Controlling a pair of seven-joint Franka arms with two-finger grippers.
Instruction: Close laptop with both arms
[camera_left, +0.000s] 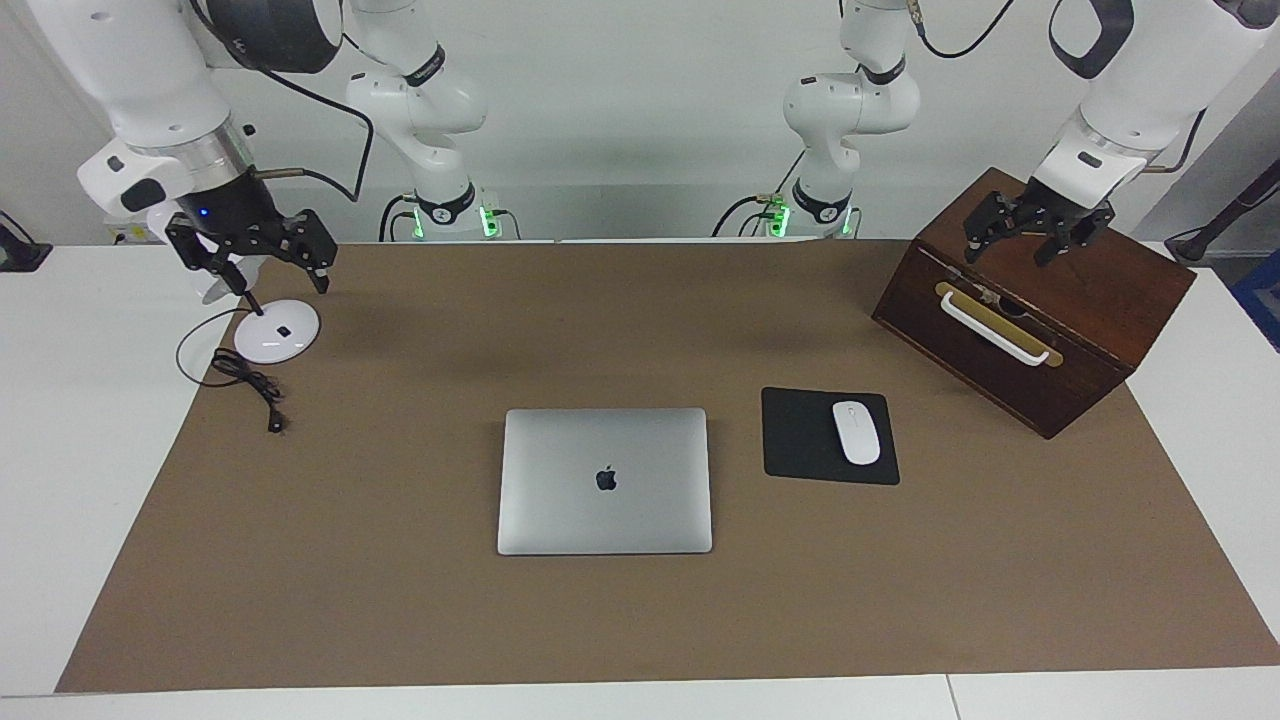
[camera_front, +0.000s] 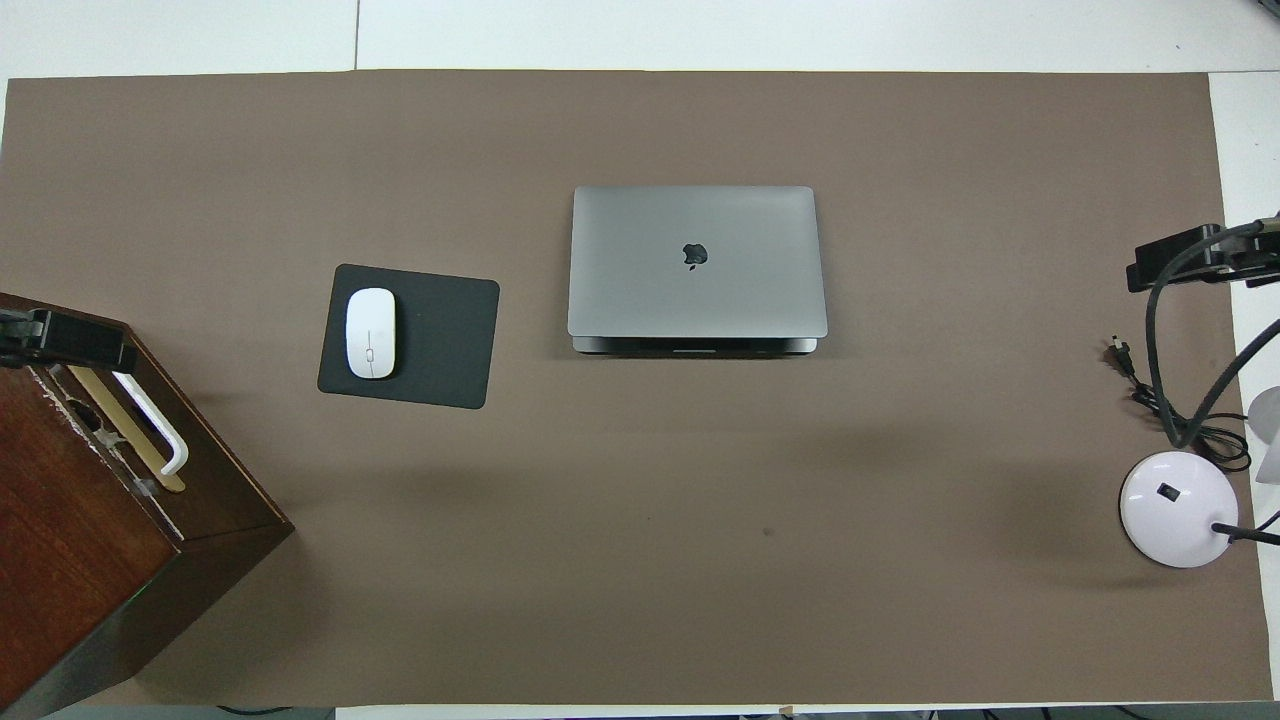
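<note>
We see the laptop (camera_left: 604, 480) lying flat with its lid down in the middle of the brown mat (camera_left: 400, 600), apple logo up, touched by neither arm. Just beside it, toward the left arm's end of the table, a white mouse (camera_left: 856, 432) rests on a black mouse pad (camera_left: 800, 435). Nearer to the robots, at that same end, sits a dark wooden box (camera_left: 1040, 320) with a white handle (camera_left: 995, 330) on its front. The left gripper (camera_left: 1005, 243) hangs in the air over the top of that box, its fingers spread apart and grasping nothing. At the right arm's end of the table we find a lamp's round white base (camera_left: 277, 331), with a black cord (camera_left: 245, 378) coiled beside it on the mat. The right gripper (camera_left: 276, 275) is up in the air at that end, fingers likewise spread wide and empty. Both grippers stand well apart from the laptop, one at each end of the table.
</note>
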